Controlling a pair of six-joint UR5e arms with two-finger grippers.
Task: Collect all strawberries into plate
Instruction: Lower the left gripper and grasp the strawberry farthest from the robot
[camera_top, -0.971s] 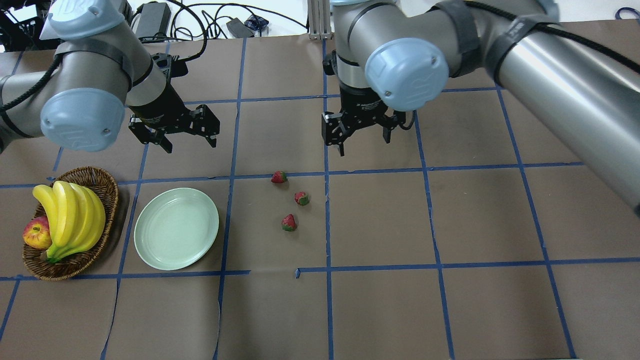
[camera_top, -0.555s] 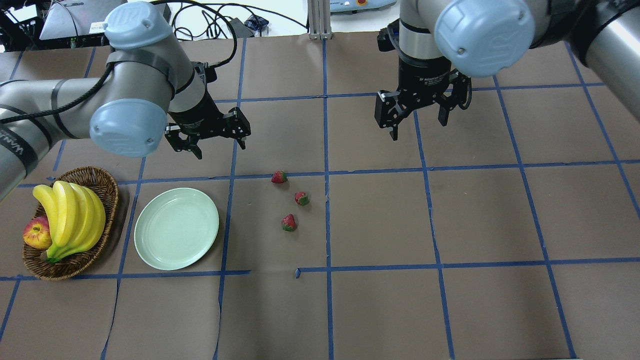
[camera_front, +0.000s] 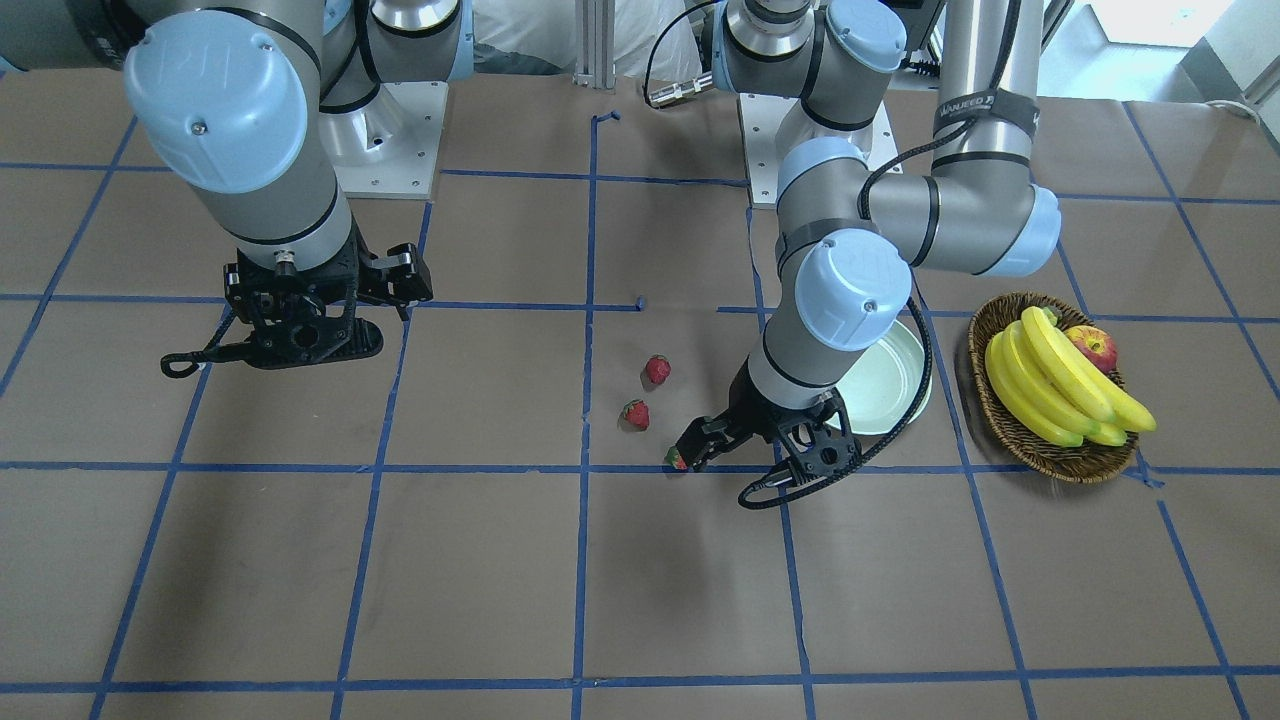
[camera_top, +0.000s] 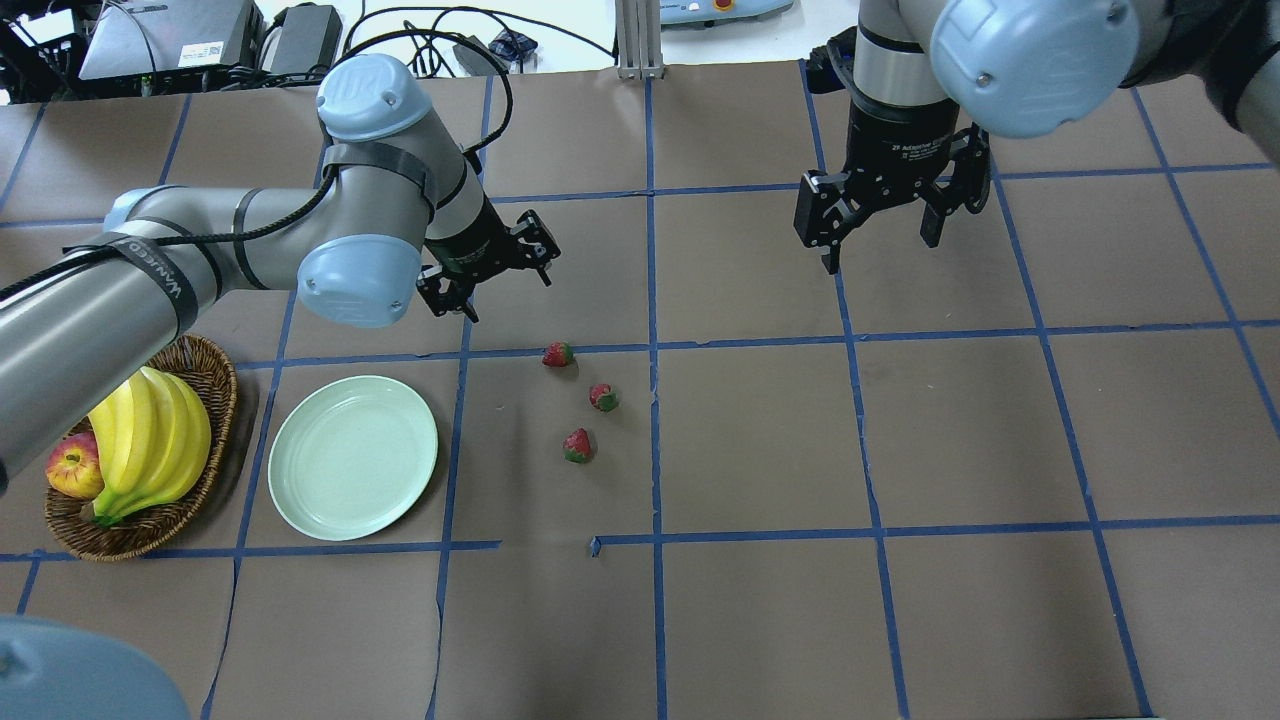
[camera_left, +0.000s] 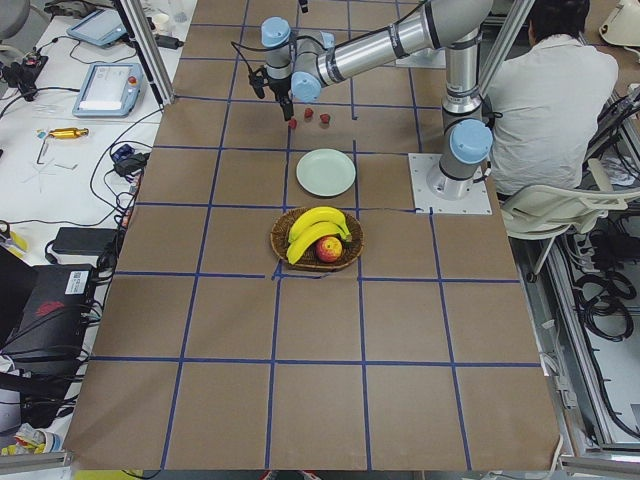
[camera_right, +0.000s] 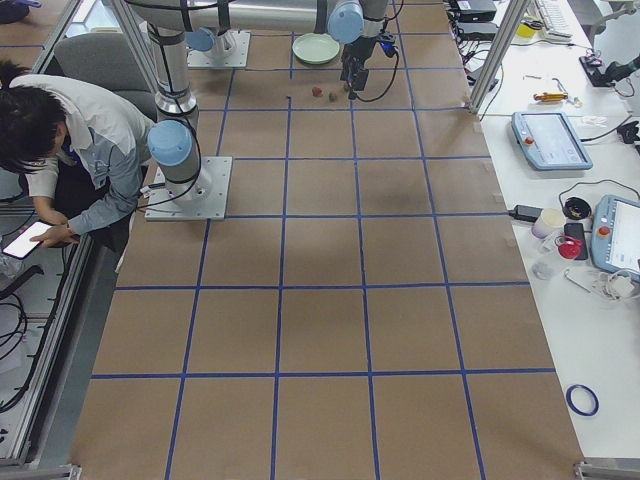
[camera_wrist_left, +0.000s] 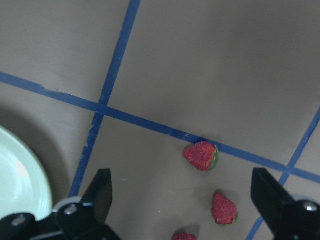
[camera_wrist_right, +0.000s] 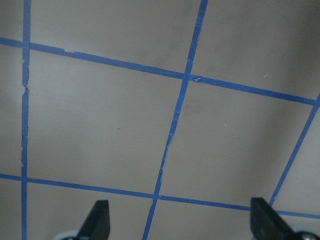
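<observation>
3 strawberries (camera_top: 603, 397) lie in a loose diagonal row on the brown-papered bench (camera_top: 760, 440), all apart from each other and from the 1 pale mint plate (camera_top: 352, 457), which sits between them and 1 wicker basket (camera_top: 218, 385). The basket holds 1 bunch of bananas (camera_top: 150, 440) and 1 apple (camera_top: 72, 467). The robot's left hand (camera_top: 508, 292) hovers with its 2 fingers spread wide, just beyond the farthest strawberry (camera_top: 558, 354), which rests against a line of blue tape; the left wrist camera frames that berry between the parted fingers. The right hand (camera_top: 885, 250), its fingers likewise spread and holding nothing, hangs well apart from the fruit, above bare taped squares.
</observation>
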